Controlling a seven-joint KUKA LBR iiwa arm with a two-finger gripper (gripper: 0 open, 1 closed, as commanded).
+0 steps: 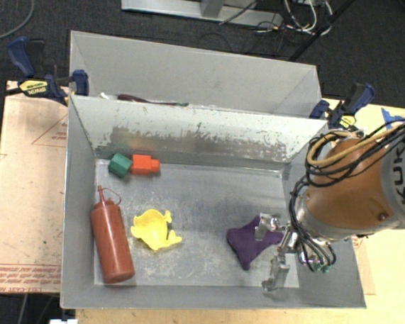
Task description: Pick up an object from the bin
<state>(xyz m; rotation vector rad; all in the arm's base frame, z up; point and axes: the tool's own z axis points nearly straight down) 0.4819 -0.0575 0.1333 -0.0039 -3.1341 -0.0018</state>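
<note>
"Gripper [269, 252] sits low at the right end of the grey bin [191, 132], fingers spread, nothing held. What's around it?"

"Biggest is the red squeeze bottle [111, 245] lying at the left wall, well apart. Next, a purple floppy lump [244, 244] just beside the gripper, one corner against a finger. Then a yellow crumpled piece [154, 230] near the bottle, and the orange block [145, 164] touching the green block [120, 165] at the back."

"Risks?"

"Closing now, I'd judge the fingers catch only that purple corner, so it slips. The bin's right wall is near, too."
</note>
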